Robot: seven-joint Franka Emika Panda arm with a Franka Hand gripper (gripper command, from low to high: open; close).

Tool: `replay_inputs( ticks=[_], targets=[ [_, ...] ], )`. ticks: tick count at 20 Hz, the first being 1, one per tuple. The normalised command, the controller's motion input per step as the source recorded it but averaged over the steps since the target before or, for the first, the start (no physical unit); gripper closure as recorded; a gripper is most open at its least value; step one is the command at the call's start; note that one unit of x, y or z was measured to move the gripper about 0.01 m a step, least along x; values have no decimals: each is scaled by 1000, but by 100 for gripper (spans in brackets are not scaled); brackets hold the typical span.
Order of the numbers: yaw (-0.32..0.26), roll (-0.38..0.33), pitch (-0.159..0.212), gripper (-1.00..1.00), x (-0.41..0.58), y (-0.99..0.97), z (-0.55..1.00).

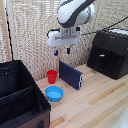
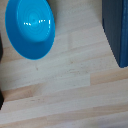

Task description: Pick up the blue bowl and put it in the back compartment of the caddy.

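The blue bowl sits upright on the wooden table, just off the caddy's corner on the exterior view's right. In the wrist view the blue bowl is empty, with bare wood beside it. My gripper hangs well above the table, over the red cup and the bowl, open with nothing between its blue-tipped fingers. The black caddy fills the exterior view's left; a thin divider splits it. The back compartment lies on the divider's far side, and I see nothing inside it. The wrist view does not show the fingers.
A small red cup stands just behind the bowl. A flat dark-blue box leans upright beside the cup and appears as the dark-blue box in the wrist view. A black boxy machine with cables sits at the exterior view's right. A reed screen backs the table.
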Motion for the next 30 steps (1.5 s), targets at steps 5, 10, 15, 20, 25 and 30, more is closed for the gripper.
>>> replay_inputs(
  ticks=[5, 10, 15, 20, 25, 30],
  targets=[
    [58, -34, 69, -100, -406, 271, -273],
    [81, -38, 115, -100, -312, 239, -336],
    [67, -24, 34, -100, -114, 133, -432],
    [11, 0, 0, -100, 0, 90, -549],
    [-71, -4, 7, -100, 0, 110, -619],
    [-140, -39, 24, -100, 0, 281, -502]
  ],
)
